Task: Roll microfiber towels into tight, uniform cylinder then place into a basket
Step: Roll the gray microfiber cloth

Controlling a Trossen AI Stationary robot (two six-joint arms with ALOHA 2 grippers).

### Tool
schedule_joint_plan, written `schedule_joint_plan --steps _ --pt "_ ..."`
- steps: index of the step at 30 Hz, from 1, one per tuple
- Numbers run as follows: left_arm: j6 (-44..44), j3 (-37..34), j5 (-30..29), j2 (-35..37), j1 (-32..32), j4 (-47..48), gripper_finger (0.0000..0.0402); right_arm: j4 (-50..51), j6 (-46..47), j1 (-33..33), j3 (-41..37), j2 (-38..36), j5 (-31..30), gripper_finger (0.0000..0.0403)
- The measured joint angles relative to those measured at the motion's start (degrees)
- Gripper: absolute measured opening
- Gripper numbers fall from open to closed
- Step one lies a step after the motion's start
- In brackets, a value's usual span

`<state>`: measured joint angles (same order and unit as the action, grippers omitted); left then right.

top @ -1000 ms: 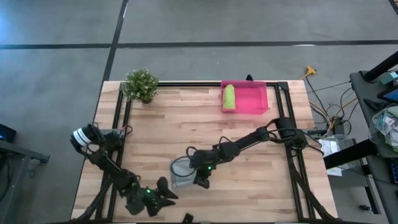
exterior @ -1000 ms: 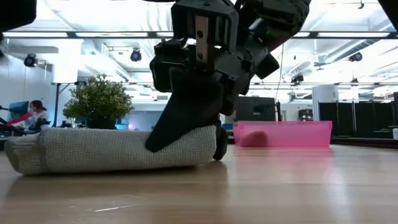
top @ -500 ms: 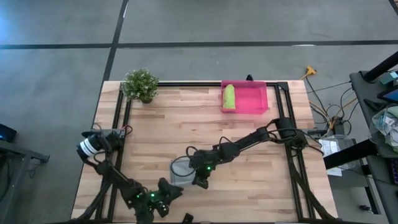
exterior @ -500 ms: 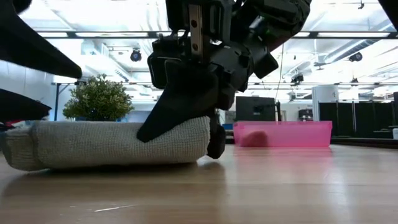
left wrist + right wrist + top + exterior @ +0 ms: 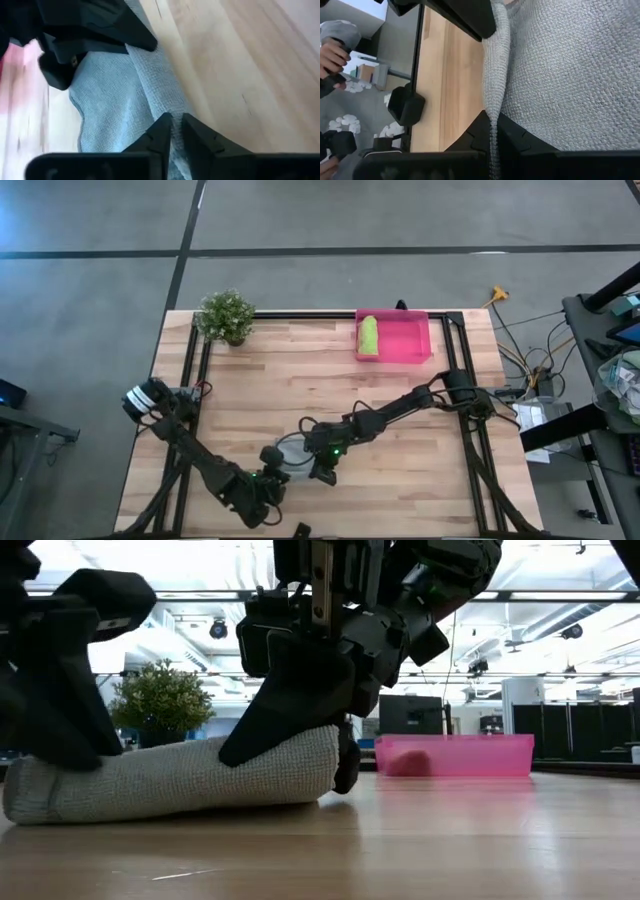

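Low view: both end effectors clamping grey towel

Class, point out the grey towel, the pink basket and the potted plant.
grey towel (image 5: 180,780), low view, middle of the roll.
pink basket (image 5: 416,340), high view, bare floor.
potted plant (image 5: 226,314), high view, leaves.

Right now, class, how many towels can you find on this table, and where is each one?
2. The green towel lies rolled inside the pink basket at the far edge. The grey towel lies rolled on the wood near the front, between both claws. None seems hidden.
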<state>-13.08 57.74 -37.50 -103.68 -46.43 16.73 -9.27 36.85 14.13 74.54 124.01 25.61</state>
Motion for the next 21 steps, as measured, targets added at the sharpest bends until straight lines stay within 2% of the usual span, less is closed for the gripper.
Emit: schedule_joint_plan --steps 9,15,21 --pt "-6.3 -0.1 0.5 -1.5 3.2 0.4 0.0073 -0.6 -2.4 0.0 0.0 0.0 -0.1 0.0013" --pt "-8.1 -0.1 0.9 -3.7 4.1 -0.1 0.0074 -0.5 -3.0 0.4 -0.6 0.0 -0.4 0.0013" --pt "-12.3 -0.3 4.0 -6.1 4.6 -0.1 0.0056 0.1 -7.3 0.7 -1.3 -0.1 -4.5 0.0013"
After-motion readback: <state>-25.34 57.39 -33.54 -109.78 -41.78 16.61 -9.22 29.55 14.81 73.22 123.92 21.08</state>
